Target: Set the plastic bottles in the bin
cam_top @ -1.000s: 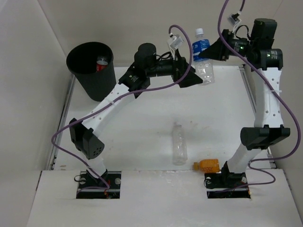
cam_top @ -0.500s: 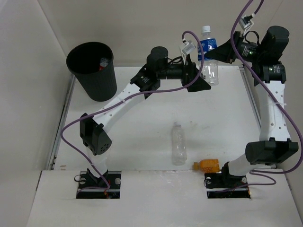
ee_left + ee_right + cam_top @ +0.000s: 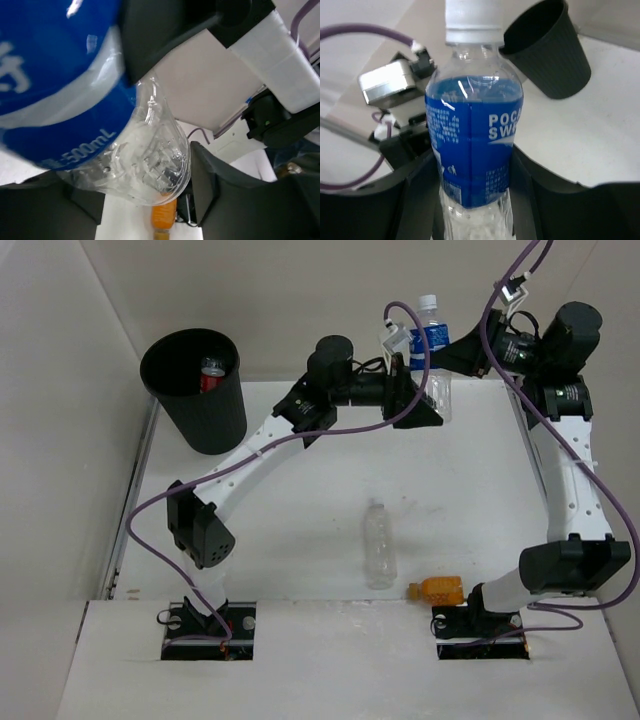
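Hand-over in mid-air above the far side of the bench, seen from the overhead view. The blue-labelled bottle stands nearly upright, cap uppermost, off the surface. The right claw is closed round its blue label, one finger on each side. The left claw has its fingers against the clear lower body from the opposite side, closed to about the bottle's width, so both claws appear to grip it at once. The bin stands at the far left corner, well apart from the bottle, with the red-labelled bottle already inside. The plain bottle lies on the bench near the middle, and the orange bottle lies close to the right arm's base; both are untouched. Judged step: transfer of the second bottle to the arm nearer the bin. The next move calls for the right claw to open and draw clear without tugging the bottle, the left grip being firm first; the left arm must then carry the bottle over the bin's rim and release it there
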